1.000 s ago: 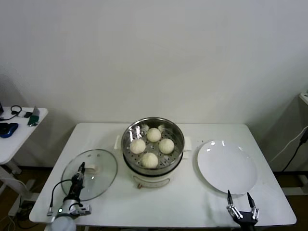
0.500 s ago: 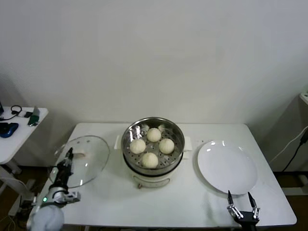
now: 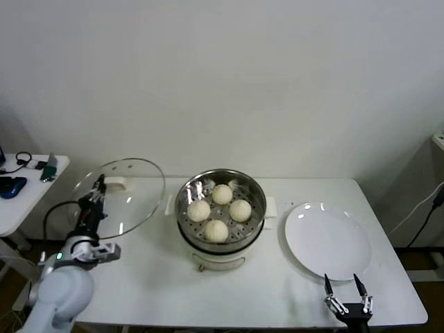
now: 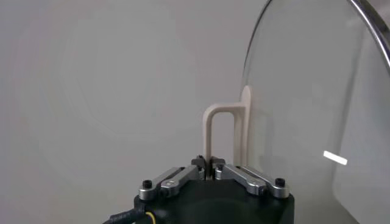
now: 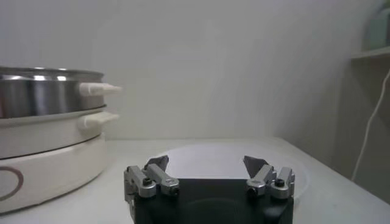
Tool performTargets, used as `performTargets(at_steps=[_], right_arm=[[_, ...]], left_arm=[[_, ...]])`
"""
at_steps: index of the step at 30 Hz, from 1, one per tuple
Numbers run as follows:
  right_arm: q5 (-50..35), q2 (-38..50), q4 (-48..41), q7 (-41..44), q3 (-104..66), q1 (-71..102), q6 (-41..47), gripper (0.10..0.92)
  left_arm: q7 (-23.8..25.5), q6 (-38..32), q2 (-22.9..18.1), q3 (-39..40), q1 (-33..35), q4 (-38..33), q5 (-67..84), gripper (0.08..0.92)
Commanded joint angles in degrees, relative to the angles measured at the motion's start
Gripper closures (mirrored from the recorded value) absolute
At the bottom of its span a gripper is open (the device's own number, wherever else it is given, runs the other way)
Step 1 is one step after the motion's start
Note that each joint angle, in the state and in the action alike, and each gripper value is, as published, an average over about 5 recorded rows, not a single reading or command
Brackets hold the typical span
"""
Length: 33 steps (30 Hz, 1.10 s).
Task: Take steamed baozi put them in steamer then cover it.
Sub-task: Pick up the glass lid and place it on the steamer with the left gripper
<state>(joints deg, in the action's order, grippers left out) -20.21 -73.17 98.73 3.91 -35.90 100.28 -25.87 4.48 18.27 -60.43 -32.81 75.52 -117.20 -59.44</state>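
Left gripper (image 3: 99,186) is holding the cover (image 3: 121,198) up off the table (image 3: 277,291), left of the steamer (image 3: 220,208), fingers clamped on the cream handle (image 4: 222,137). Cover is tilting, glass face turning toward the steamer, its near edge hanging above the table's left end. In the left wrist view, the handle's loop is sitting between the closed fingertips, glass rising beside it.

4 baozi (image 3: 216,229) are sitting in the steamer, at table centre, uncovered.

Right gripper (image 3: 345,291) is waiting low at the table's front edge, just in front of the plate (image 3: 326,241), fingers standing apart, gripping nothing. Right wrist view: steamer (image 5: 49,122) showing off to one side, plate ahead.
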Motion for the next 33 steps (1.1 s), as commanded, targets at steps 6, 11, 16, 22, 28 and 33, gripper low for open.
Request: performTargets(at_steps=[6, 11, 16, 22, 28, 33], right_arm=[[0.6, 1.4, 1.2, 0.9, -0.1, 0.0, 0.5, 0.202], [1.2, 2.1, 0.8, 1.4, 0.3, 0.2, 0.7, 0.203], [2.0, 2.6, 0.0, 1.4, 0.2, -0.1, 0.6, 0.202], [1.7, 3.1, -0.8, 1.3, 0.2, -0.7, 0.6, 0.203], [1.6, 3.0, -1.5, 1.3, 0.5, -0.9, 0.3, 0.203], [1.5, 3.0, -2.2, 1.2, 0.6, -1.0, -0.1, 0.202]], left_arm=[[8.6, 13.2, -6.0, 22.7, -11.3, -5.2, -11.8, 0.861], [10.7, 16.1, -10.2, 28.4, -15.5, -1.1, -14.5, 0.861], [11.9, 16.0, -16.0, 31.6, -17.5, 2.8, -19.8, 0.861], [12.2, 14.8, -22.7, 34.0, -17.0, 5.8, -26.9, 0.861], [11.4, 14.2, -27.2, 35.0, -17.0, 8.7, -30.1, 0.861], [10.6, 13.6, -29.0, 35.3, -16.9, 10.7, -32.1, 0.861]])
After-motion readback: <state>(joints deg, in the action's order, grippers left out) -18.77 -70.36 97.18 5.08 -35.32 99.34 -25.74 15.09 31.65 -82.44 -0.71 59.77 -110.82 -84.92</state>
